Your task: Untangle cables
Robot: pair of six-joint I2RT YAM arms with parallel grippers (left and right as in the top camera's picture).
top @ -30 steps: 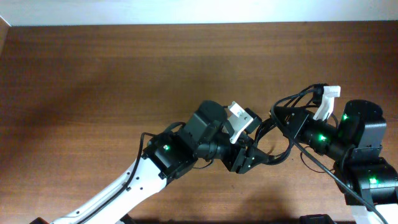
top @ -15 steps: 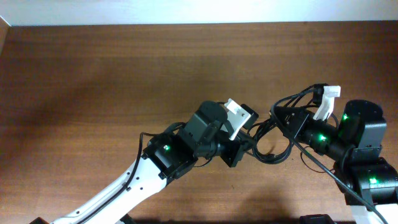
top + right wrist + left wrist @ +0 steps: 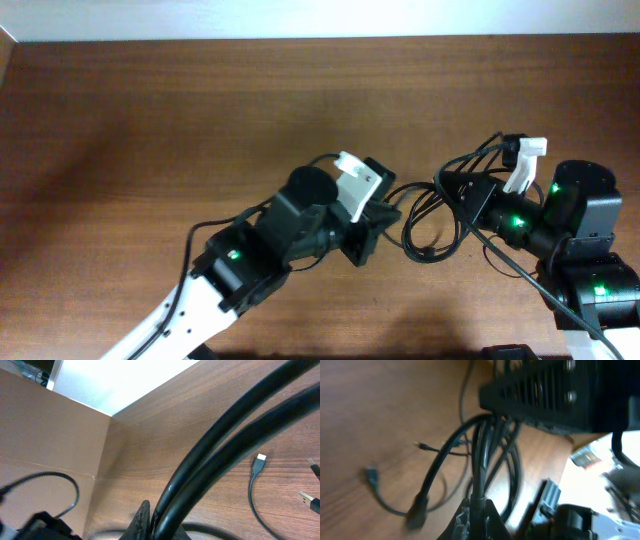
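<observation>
Both the left gripper and right gripper pinch the black cables near the table's right edge, so I'd draw them apart slowly.

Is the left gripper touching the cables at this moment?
Touching. The left wrist view shows the left gripper shut on the cables, with several strands running straight into its clamp.

Open room: left half and far strip of the surface. Centre-right is tight. Left pincer and right pincer sit close, tips facing, both clamped on the cables, which loop across the gap and sag toward the near edge. Left arm blocks the near-middle diagonal; right arm fills the right edge. Loose plug lies flat under the bundle.
</observation>
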